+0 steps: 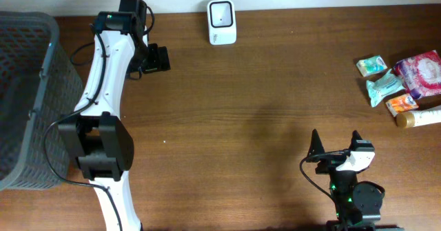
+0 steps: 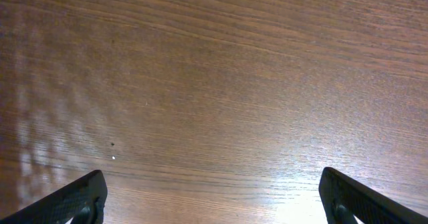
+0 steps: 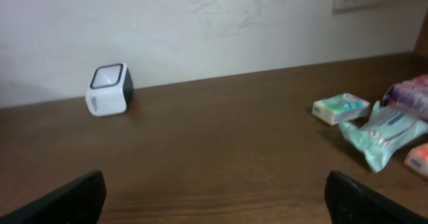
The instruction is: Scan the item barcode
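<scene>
Pink packet (image 1: 422, 72), biggest of the goods pile, sits well ahead-right of the right pincer (image 1: 336, 143). Soft film, likely light and slippery, so pinch across its short width. Teal wipes pack (image 1: 384, 86) is nearest that pincer: squashy, take mid-body, not the crimped end. Bottle (image 1: 419, 117) lies flat: stiff, may roll. Small box (image 1: 372, 65) is stiff, with flat sides, probably the easiest hold. Orange box (image 1: 402, 105) is small too and crowded in. No barcode readable.

Both pincers spread wide, holding nothing, left pincer (image 1: 157, 57) included.

Worktop (image 1: 241, 121) is bare between right pincer and pile, so plenty of room, though the pile hugs the right edge. Grey basket (image 1: 21, 107) sits left of the left pincer. White scanner (image 1: 222, 22) is near the left pincer, far ahead-left of the right, at the back edge.
</scene>
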Tool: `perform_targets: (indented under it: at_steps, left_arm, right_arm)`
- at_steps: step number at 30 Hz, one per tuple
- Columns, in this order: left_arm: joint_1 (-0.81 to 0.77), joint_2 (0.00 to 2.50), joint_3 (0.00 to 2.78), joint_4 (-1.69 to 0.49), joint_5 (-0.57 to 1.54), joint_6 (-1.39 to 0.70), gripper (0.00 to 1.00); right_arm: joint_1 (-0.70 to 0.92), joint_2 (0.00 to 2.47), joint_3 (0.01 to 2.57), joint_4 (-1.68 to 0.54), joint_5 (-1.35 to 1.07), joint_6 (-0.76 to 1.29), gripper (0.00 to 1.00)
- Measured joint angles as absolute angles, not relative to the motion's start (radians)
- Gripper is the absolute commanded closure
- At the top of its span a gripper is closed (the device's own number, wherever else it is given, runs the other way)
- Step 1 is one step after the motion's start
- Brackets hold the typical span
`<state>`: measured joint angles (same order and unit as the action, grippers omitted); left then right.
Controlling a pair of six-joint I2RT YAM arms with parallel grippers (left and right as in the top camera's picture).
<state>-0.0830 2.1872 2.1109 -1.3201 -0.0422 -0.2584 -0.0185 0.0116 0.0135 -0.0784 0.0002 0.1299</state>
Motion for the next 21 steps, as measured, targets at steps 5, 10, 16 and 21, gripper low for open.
perform_targets:
  at_steps: [5, 10, 16, 21]
  left_arm:
    - [-0.083, 2.187, 2.111, -1.32, -0.042, -0.258, 0.01]
    - [-0.083, 2.187, 2.111, -1.32, -0.042, -0.258, 0.01]
    - [-0.083, 2.187, 2.111, -1.32, -0.042, -0.258, 0.01]
    - [-0.083, 2.187, 2.111, -1.321, -0.042, -0.258, 0.01]
  right_arm:
    - [-0.019, 0.012, 0.014, -0.078, -0.004, 0.075, 0.02]
    - [-0.019, 0.012, 0.014, -0.078, -0.004, 0.074, 0.02]
    - [-0.019, 0.012, 0.014, -0.078, -0.004, 0.072, 0.02]
    - [-0.019, 0.012, 0.014, -0.078, -0.004, 0.071, 0.02]
